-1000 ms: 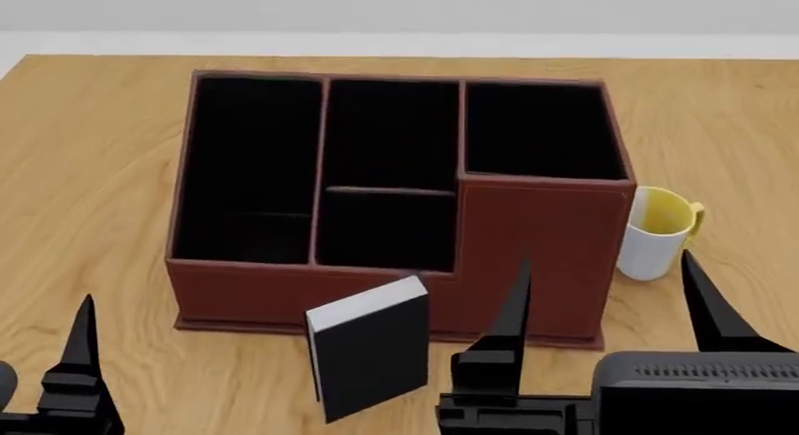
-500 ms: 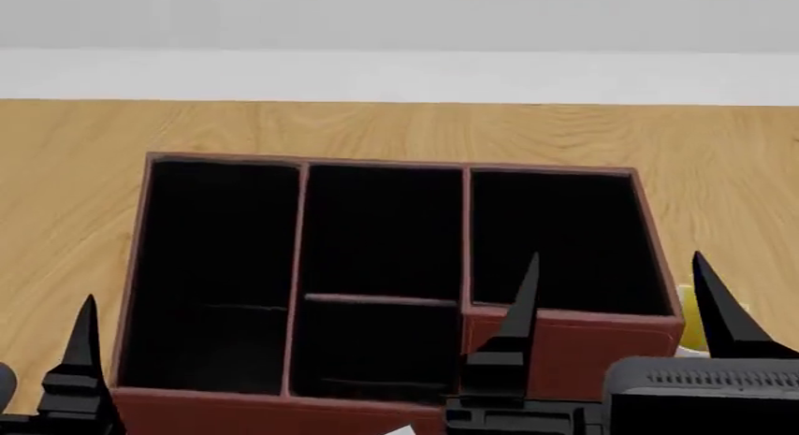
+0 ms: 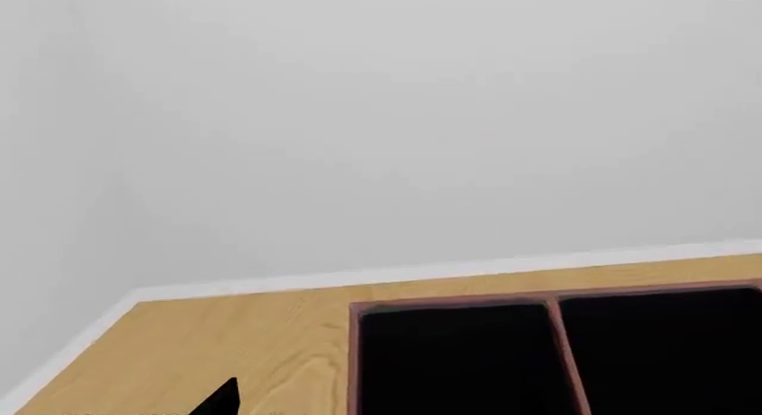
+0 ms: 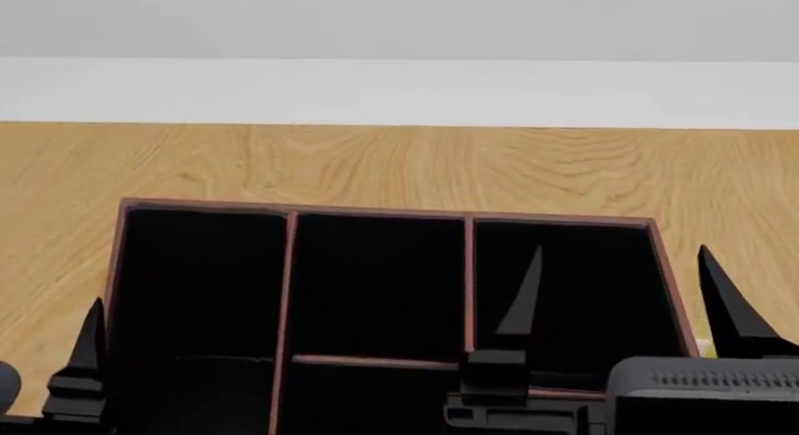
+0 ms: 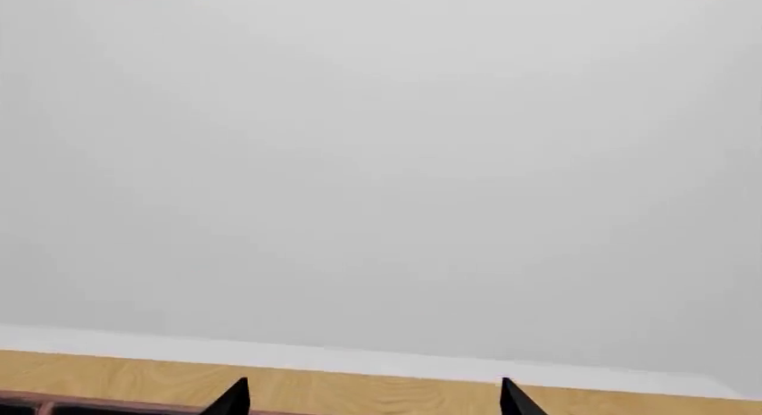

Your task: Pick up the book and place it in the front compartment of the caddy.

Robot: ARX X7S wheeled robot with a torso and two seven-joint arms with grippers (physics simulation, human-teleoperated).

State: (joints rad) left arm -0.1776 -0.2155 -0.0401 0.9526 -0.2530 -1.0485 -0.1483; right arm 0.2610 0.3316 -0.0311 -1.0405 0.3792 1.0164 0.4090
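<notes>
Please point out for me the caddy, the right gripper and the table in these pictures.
caddy (image 4: 284,295): head view, on the reddish divider between the left and middle columns.
right gripper (image 4: 618,295): head view, midway between its two black fingertips.
table (image 4: 374,168): head view, on bare wood behind the caddy.

A light oak-grain wooden tabletop (image 4: 374,164) fills the lower part of the head view, its far edge running straight across. Beyond that edge lies a pale white floor strip (image 4: 399,91), and above the strip rises a plain light-grey wall (image 5: 381,147). Lighting is soft and even, casting no hard shadows on the tabletop.
</notes>
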